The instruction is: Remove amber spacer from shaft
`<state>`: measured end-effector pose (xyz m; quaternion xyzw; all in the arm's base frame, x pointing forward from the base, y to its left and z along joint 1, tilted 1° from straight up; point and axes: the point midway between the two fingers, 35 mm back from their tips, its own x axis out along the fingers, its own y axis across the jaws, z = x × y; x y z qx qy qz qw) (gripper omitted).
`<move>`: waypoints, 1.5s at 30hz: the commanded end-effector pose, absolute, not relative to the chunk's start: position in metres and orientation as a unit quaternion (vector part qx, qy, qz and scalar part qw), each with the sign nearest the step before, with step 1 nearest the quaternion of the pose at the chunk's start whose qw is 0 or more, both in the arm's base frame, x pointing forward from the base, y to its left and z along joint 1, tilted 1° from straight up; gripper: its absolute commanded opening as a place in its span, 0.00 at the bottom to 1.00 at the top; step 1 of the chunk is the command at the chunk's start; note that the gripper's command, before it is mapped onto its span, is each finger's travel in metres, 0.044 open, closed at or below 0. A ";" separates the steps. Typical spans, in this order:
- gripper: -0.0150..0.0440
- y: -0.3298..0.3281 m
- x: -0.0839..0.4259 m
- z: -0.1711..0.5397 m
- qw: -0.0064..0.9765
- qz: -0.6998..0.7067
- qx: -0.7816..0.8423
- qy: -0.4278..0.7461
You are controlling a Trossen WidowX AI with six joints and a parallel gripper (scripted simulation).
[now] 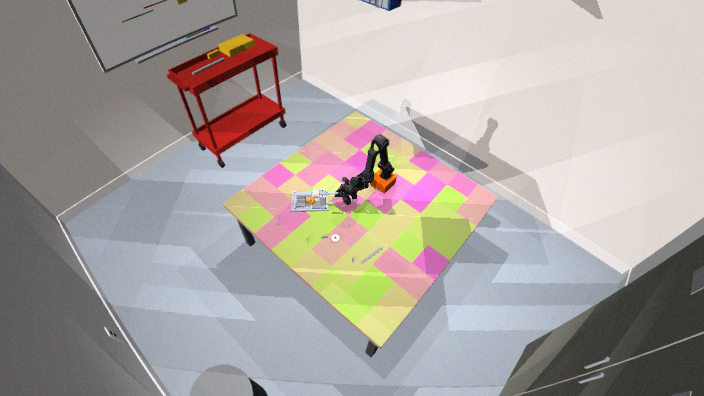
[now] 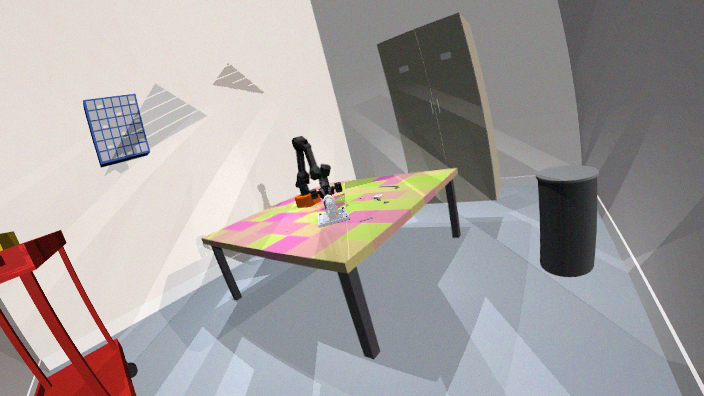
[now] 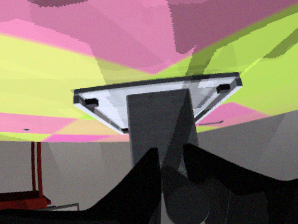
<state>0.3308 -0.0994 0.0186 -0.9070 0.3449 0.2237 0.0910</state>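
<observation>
Hand and shaft: the gripper (image 1: 338,194) (image 2: 331,194) (image 3: 170,153) is pinching the shaft (image 1: 331,194), its fingers standing close together. The shaft is sitting between the gripper and the fixture (image 1: 295,209) (image 2: 325,221) (image 3: 100,100), at the side facing the arm. A pale spacer (image 1: 316,193) is showing in line with it. An amber spacer (image 1: 310,198) is lying low on the fixture, beside the shaft's line.

Surface: the fixture is resting flat on the table (image 1: 370,290) (image 2: 300,240) (image 3: 25,60), whose top is showing pink, magenta, lime and yellow patches crossed by shadows. The arm is standing on an orange base (image 1: 384,187) (image 2: 306,201). A white ring (image 1: 332,238) and a grey strip (image 1: 372,255) are lying well apart from the fixture.

Room: a red cart (image 1: 240,125) (image 2: 30,260) (image 3: 20,200) is standing beyond the table; a dark bin (image 1: 220,382) (image 2: 568,225) and a tall cabinet (image 2: 425,100) are standing elsewhere on the blue-grey floor. A whiteboard (image 1: 160,30) is hanging on one wall.

Orientation: the shaft's long axis is running roughly level, crosswise in the top view, its far end pointing away from the orange base.
</observation>
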 end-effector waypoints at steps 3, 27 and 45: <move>0.25 -0.099 0.331 0.019 0.093 0.223 -0.907 0.346; 0.25 -0.105 0.336 0.019 0.093 0.223 -0.907 0.346; 0.25 -0.108 0.341 0.020 0.093 0.223 -0.907 0.346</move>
